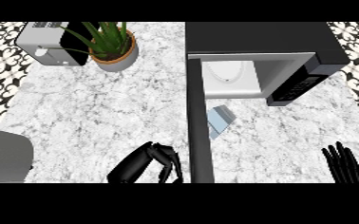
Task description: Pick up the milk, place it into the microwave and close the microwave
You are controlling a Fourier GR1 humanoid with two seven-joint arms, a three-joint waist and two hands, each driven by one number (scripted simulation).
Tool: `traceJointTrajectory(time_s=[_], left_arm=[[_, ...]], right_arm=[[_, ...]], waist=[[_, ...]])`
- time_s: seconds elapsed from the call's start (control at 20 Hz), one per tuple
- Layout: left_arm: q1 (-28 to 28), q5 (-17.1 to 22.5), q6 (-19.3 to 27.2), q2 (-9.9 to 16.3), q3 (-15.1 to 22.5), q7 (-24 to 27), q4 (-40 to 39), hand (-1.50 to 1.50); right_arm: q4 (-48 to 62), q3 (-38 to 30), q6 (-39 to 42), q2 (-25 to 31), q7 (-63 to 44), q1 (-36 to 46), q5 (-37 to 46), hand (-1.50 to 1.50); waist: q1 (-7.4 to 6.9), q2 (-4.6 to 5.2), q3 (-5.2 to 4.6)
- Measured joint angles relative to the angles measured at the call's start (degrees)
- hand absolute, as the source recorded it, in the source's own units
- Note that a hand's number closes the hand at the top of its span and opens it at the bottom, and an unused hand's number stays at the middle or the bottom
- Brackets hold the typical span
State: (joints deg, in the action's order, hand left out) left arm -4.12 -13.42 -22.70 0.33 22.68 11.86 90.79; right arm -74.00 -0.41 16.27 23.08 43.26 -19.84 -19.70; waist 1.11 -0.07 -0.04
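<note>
The small pale blue milk carton [219, 121] lies flat on the white marble worktop [105, 109], up and to the left of the right hand [341, 163], whose fingers are straight and holding nothing. Its long side points toward the open black microwave [280, 52]. The left hand [147, 166] is nearer, fingers curled and empty, but the microwave's open black door [198, 123] stands between.

The open microwave door [199, 123] hides the left edge of the milk carton [220, 120] lying on the tabletop [105, 109]. The right hand [341, 163] is cut off at the lower right, only its fingers showing. The left hand [148, 163] is cropped at the wrist. A grey object [14, 156] at the left edge is too truncated to identify; the keypad [298, 89] markings are illegible.
</note>
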Motion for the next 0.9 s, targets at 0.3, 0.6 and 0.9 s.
traceJointTrajectory(time_s=[0.3, 0.6, 0.9], left_arm=[[7.16, 0.52, 10.58, -0.15, 8.27, 3.71, -9.82, 1.50], [12.04, 5.67, 19.21, -0.02, 18.39, 4.42, -16.44, 1.50], [17.07, 12.72, 28.43, 0.23, 28.65, 1.12, -19.82, 1.50]], right_arm=[[-0.91, -3.80, 5.18, 3.44, 1.75, -5.04, -2.58, -1.50], [-5.82, -5.84, 7.26, 5.89, 1.95, -8.72, -5.09, -1.50], [-13.44, -5.07, 10.40, 8.40, -0.74, -10.89, -8.99, -1.50]], waist=[[-0.09, 0.04, 0.01], [0.61, 0.08, -0.01], [2.02, 0.20, -0.06]])
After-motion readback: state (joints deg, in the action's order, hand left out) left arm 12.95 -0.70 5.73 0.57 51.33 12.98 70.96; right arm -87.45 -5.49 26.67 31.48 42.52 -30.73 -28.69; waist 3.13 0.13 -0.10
